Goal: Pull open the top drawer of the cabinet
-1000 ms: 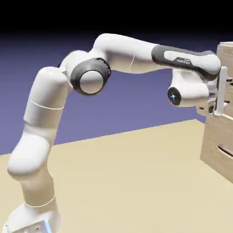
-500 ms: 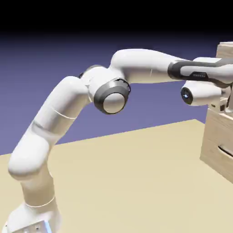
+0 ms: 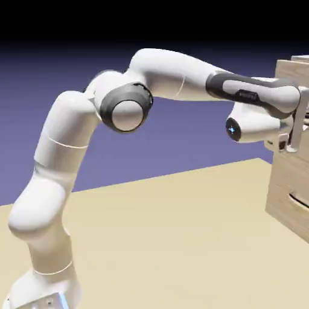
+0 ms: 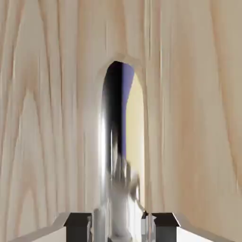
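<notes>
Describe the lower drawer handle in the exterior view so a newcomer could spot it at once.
Find the pale wood cabinet at the exterior view's right edge. Low on its front sits a dark, curved handle, running to the picture's edge. Nothing touches it, whereas the gripper is closed on the handle above.

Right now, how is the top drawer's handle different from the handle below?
The top drawer's handle is between the gripper's closed fingers; the lower handle is free. In the exterior view, the hand mostly hides the top drawer's handle, while the lower handle is uncovered. Both are on pale wood.
</notes>
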`<state>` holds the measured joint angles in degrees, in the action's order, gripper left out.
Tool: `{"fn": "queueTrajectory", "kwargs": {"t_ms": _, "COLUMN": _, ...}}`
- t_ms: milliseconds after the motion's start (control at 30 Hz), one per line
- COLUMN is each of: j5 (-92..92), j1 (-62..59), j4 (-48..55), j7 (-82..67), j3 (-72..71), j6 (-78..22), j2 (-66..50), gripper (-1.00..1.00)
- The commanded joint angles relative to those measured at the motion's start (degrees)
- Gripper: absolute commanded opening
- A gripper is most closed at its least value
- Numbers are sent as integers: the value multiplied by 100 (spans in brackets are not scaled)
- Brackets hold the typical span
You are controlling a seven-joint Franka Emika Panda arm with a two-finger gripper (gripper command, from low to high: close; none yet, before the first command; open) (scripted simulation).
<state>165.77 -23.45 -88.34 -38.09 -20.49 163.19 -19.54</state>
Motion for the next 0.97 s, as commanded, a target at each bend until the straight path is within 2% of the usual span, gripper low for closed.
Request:
{"fn": "queueTrajectory", "kwargs": {"t_ms": 0, "j5": -6, "j1": -45, "j4": -209, "j7": 45, "j3": -11, "j6": -65, "j2": 146, "gripper": -100}}
{"fn": "queueTrajectory", "kwargs": {"t_ms": 433, "j5": -335, "j1": -419, "j4": -2907, "j7": 1020, "j3": 25, "j6": -867, "j2": 2288, "gripper": -100}}
{"fn": "queueTrajectory", "kwargs": {"t_ms": 800, "j5": -937, "j1": -179, "j4": -5060, "j7": 2047, "j3": 504, "j6": -1186, "j2": 4390, "gripper": -100}}
{"fn": "queueTrajectory", "kwargs": {"t_ms": 833, "j5": -937, "j1": -179, "j4": -5060, "j7": 2047, "j3": 504, "j6": -1186, "j2": 4390, "gripper": 100}}
{"fn": "queueTrajectory", "kwargs": {"t_ms": 933, "j5": -1096, "j1": -88, "j4": -5414, "j7": 2233, "j3": 622, "j6": -1162, "j2": 4805, "gripper": 100}}
